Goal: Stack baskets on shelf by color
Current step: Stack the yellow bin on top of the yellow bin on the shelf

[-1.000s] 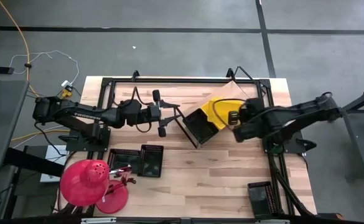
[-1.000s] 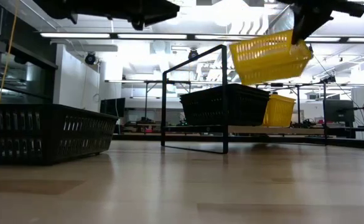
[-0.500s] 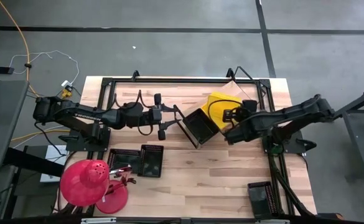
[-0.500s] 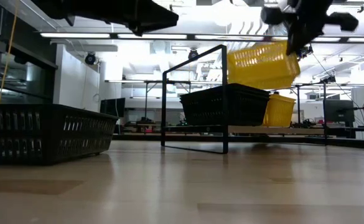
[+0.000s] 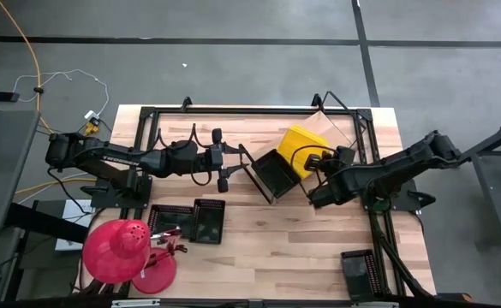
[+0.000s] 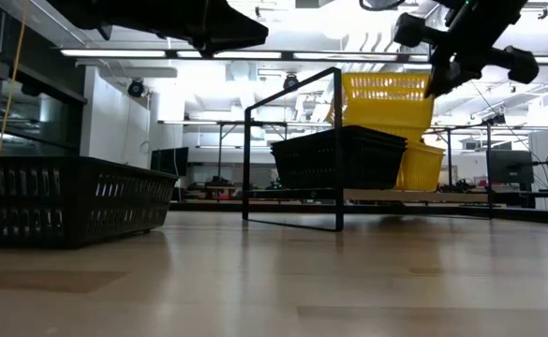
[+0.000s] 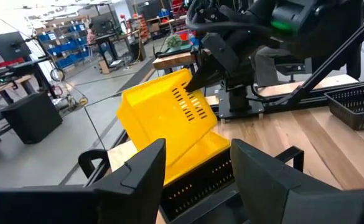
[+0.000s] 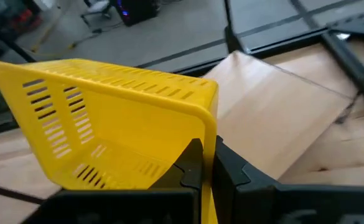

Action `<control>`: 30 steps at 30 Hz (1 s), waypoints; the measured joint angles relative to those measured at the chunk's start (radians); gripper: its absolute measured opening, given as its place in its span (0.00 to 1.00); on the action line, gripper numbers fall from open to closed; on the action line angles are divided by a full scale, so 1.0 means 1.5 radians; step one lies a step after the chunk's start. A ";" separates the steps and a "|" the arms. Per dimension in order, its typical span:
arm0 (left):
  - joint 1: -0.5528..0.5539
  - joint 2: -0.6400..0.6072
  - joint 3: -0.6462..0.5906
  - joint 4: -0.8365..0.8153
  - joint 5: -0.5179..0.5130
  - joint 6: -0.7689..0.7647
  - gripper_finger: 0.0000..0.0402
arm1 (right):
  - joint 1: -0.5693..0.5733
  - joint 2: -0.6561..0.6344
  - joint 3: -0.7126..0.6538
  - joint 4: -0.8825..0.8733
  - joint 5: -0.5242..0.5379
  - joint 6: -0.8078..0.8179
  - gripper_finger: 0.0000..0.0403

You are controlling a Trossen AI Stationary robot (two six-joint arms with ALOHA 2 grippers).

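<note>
Robotics lab or workshop: strip ceiling lights (image 6: 114, 53), storage racks with blue bins (image 7: 60, 46), monitors (image 7: 7, 42), concrete floor (image 5: 233, 68).

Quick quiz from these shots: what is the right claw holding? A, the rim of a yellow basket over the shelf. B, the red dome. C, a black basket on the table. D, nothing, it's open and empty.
A: the right wrist view shows the right claw pinching the yellow basket by its rim, with the shelf board just beyond it.
</note>
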 joint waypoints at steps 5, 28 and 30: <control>0.000 0.000 0.000 0.000 0.000 -0.003 0.42 | 0.000 0.027 -0.001 0.027 -0.002 -0.007 0.00; 0.002 0.000 0.000 -0.004 -0.030 0.002 0.42 | -0.006 0.076 0.012 -0.048 -0.026 0.000 0.14; 0.002 0.000 0.000 -0.005 -0.030 0.002 0.42 | -0.006 0.076 0.025 -0.065 -0.026 -0.001 0.19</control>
